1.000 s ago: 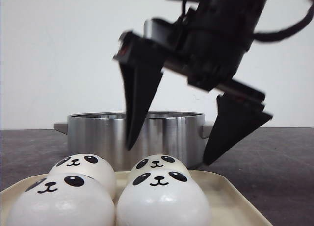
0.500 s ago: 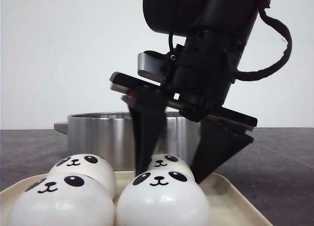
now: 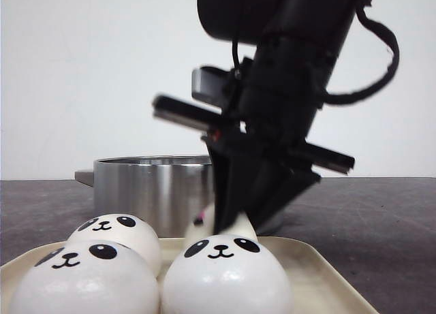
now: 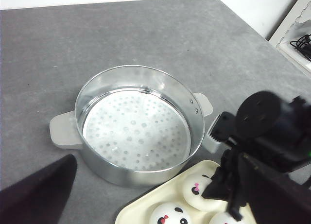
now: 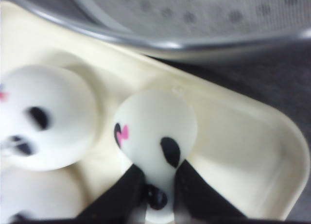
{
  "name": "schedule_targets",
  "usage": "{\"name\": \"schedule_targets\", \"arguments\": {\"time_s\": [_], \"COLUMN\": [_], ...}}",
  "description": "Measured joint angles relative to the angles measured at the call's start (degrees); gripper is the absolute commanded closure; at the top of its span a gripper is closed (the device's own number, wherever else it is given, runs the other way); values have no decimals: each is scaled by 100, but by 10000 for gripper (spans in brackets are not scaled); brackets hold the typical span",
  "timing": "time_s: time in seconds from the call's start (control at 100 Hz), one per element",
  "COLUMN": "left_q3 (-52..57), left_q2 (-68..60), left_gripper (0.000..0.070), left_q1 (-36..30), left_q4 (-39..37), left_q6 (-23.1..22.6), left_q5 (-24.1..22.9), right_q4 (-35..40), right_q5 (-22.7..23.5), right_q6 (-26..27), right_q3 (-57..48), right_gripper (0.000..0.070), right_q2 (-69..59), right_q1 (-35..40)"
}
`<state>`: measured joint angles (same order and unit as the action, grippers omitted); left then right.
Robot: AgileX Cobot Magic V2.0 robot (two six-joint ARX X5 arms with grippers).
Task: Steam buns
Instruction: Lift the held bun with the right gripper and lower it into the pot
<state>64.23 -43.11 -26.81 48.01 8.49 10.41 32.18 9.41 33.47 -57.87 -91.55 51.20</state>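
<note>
Four white panda-face buns sit on a cream tray: front left, front right, back left and back right. My right gripper is shut on the back right bun and squeezes it narrow between its black fingers. The same bun shows in the left wrist view under the right arm. My left gripper is open and empty, high above the steel steamer pot.
The steamer pot stands just behind the tray, with a perforated white insert inside and grey side handles. The grey table's far edge borders a white surface with cables.
My right gripper came down over the tray's back right bun and closed on it, pinching it out of shape. The other buns have not moved.
</note>
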Motion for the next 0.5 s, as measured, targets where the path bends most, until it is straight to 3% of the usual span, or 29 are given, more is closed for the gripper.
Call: {"name": "schedule_targets", "arguments": {"time_s": [0.2, 0.3, 0.4, 0.5], "left_q3": [0, 0, 0, 0], "left_q2": [0, 0, -2, -2], "left_gripper": [27, 27, 27, 27], "left_q1": [0, 0, 0, 0], "left_q4": [87, 85, 83, 37], "left_q6": [-20, -24, -22, -22], "left_q5": [-55, -127, -131, -136], "right_q4": [525, 791, 807, 704], "right_q5": [549, 577, 382, -144], "right_q6": [2, 2, -22, -166], "right_q3": [-863, -1405, -2033, -2577], "right_gripper": [700, 700, 700, 700], "right_q2": [741, 1019, 1091, 1084], "right_q1": [380, 568, 638, 492]}}
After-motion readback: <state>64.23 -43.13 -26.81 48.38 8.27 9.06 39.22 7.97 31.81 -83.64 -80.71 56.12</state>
